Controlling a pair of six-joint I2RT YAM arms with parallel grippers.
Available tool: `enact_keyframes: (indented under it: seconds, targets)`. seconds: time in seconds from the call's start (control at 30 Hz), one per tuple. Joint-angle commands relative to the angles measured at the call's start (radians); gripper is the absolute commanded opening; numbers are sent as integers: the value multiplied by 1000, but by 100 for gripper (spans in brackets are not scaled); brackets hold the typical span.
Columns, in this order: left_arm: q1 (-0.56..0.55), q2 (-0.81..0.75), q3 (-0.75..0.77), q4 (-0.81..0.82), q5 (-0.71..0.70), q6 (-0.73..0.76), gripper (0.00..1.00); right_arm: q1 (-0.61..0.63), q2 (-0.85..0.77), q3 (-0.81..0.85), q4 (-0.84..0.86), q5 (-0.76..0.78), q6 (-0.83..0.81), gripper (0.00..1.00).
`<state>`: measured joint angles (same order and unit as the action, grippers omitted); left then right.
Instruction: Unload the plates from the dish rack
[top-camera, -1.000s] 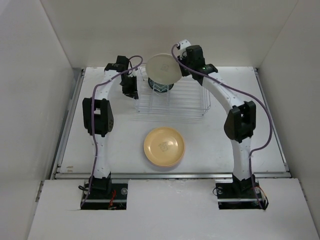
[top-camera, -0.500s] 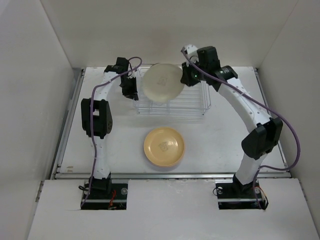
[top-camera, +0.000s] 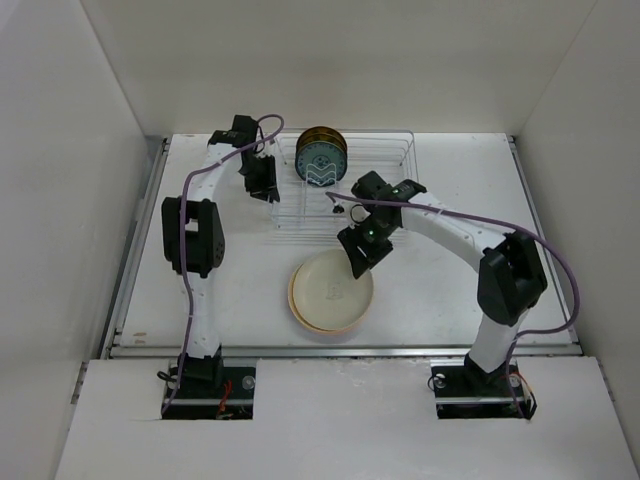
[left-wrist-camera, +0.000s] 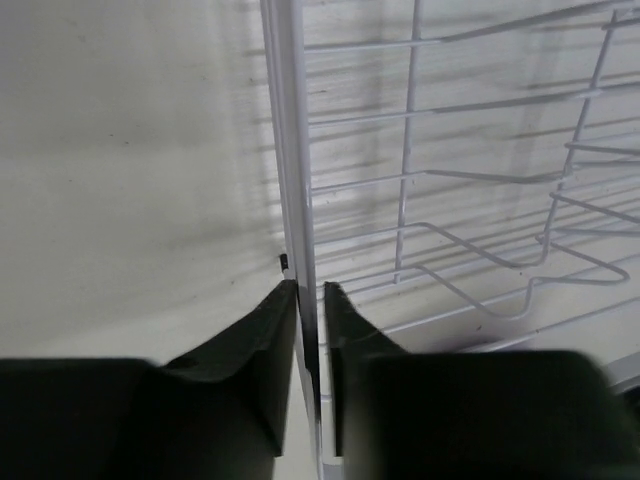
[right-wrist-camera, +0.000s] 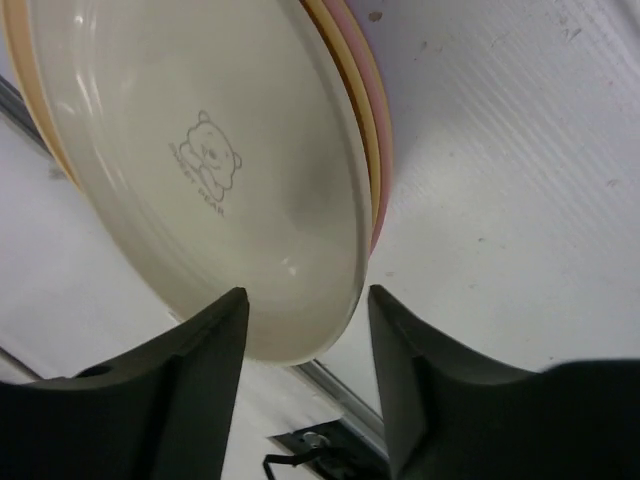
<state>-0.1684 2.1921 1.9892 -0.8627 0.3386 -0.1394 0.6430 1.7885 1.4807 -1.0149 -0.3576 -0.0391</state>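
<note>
Cream plate (top-camera: 328, 288) is seen lying face-up on top of a stack of plates at the desk's (top-camera: 480, 170) 6 o'clock, a yellow plate (right-wrist-camera: 345, 75) and a pink plate (right-wrist-camera: 378, 120) showing under it in the right wrist view. Two smaller plates are left upright in the dish rack (top-camera: 375, 195) at the desk's 12 o'clock, at the rack's 11 o'clock end: a teal-patterned plate (top-camera: 320, 168) in front and a brown-and-yellow plate (top-camera: 322, 138) behind. These are judged stiff, glazed and slippery, light enough for one arm but breakable if knocked on the wires. Hold is best taken on the top of the rim, pinched across its thickness, then lifted straight up out of the dividers - no twisting. The right arm (top-camera: 450, 225) is reached low across the desk toward 9 o'clock, wrist pitched down over the stack's 1 o'clock edge. The right jaws are parted, one on each side of the cream plate's rim, with gaps visible, so the plate is judged released. The left arm (top-camera: 195, 300) is stretched toward 12 o'clock, wrist bent down at the rack's 9 o'clock side. The left jaws are slightly open around the rack's white rim wire - judged to steady the rack.
</note>
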Motion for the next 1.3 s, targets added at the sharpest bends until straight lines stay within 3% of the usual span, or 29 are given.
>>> enact_keyframes:
  seconds: [0.0, 0.1, 0.27, 0.37, 0.53, 0.6, 0.7, 0.8, 0.87, 1.07, 1.13, 1.23, 1.27]
  targets:
    - [-3, -101, 7, -70, 71, -37, 22, 18, 31, 35, -1, 50, 22, 60]
    - [-3, -101, 29, -90, 60, -16, 36, 27, 40, 78, -21, 92, 33, 82]
    - [-14, -101, 147, -120, 14, 84, 36, 27, -44, 136, 4, 204, 51, 82]
    - [-45, -114, 189, -121, -64, 159, 36, 27, -69, 124, 41, 250, 51, 76]
    - [-120, -160, 198, -7, -81, 394, 36, 27, -93, 159, 125, 397, 125, 76]
    - [-170, -169, 177, 25, -55, 561, 36, 6, -104, 190, 191, 522, 154, 78]
    - [-210, -155, 122, 186, -163, 687, 40, -43, -104, 214, 292, 667, 203, 78]
    - [-244, -103, 118, 297, -254, 757, 39, -98, -95, 239, 346, 667, 231, 80]
    - [-253, -30, 178, 332, -298, 771, 39, -144, -84, 251, 378, 667, 245, 80]
    - [-253, 84, 244, 453, -392, 771, 64, -223, -84, 208, 412, 603, 254, 80]
    - [-253, 98, 244, 476, -392, 759, 67, -232, -93, 185, 421, 594, 254, 80]
    - [-253, 124, 244, 490, -362, 735, 65, -243, -104, 138, 430, 582, 254, 80]
    - [-253, 135, 244, 481, -321, 713, 57, -243, -113, 104, 430, 582, 254, 80]
